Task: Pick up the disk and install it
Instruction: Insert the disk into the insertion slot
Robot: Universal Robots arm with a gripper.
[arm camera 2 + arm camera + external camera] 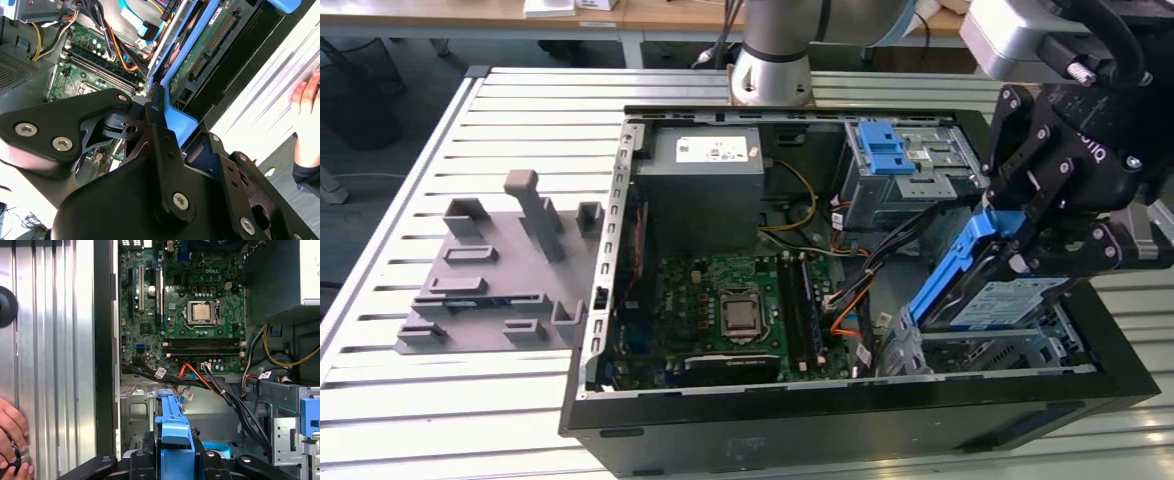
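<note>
Exterior view: the gripper (1051,255) hangs at the frame's right edge, over the open case (854,420). Its jaws are drawn in tight on the disk (998,300), clamping the upper end by the blue frame. The disk is tilted, label up, with its lower end down at the metal bay (987,350) in the case's lower-right corner; I cannot tell whether it is seated. The motherboard (734,310) lies mid-frame, well apart from the disk. In the first wrist view the disk (175,430) runs straight out from between the jaws toward the cables (200,377). The second wrist view shows the disk's (210,45) green underside. A hand (12,437) rests on the slatted table (454,400) beside the case.
</note>
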